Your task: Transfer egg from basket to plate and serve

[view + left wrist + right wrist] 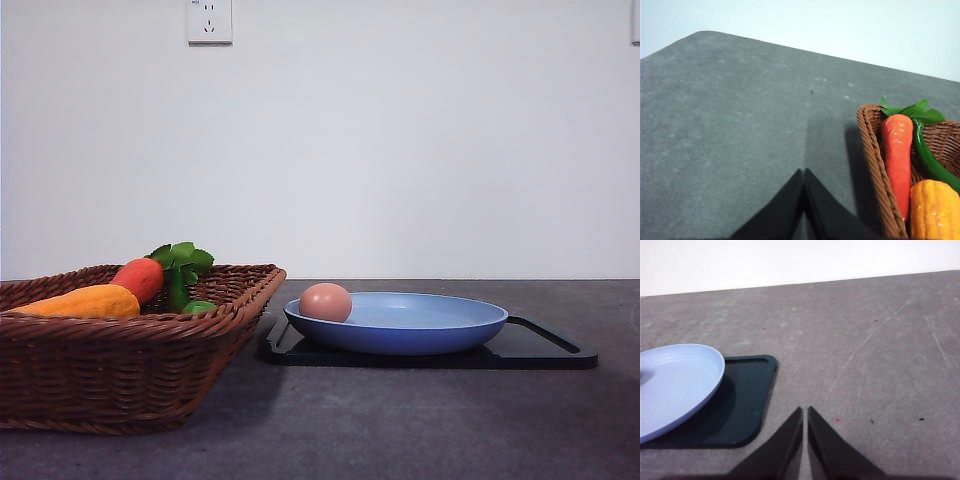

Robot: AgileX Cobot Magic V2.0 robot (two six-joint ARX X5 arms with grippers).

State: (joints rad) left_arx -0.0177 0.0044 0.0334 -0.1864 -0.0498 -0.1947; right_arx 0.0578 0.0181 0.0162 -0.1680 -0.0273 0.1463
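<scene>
The pinkish-brown egg lies on the left side of the light-blue plate, which rests on a flat black tray. To the left stands the brown wicker basket. In the left wrist view my left gripper is shut with nothing in it, over bare table beside the basket. My right gripper is shut and empty too, above the table just off the tray's corner, with the plate to one side.
The basket holds a red-orange carrot with green leaves, a yellow-orange corn-like vegetable and a green vegetable. The dark grey tabletop runs to a white wall with a socket.
</scene>
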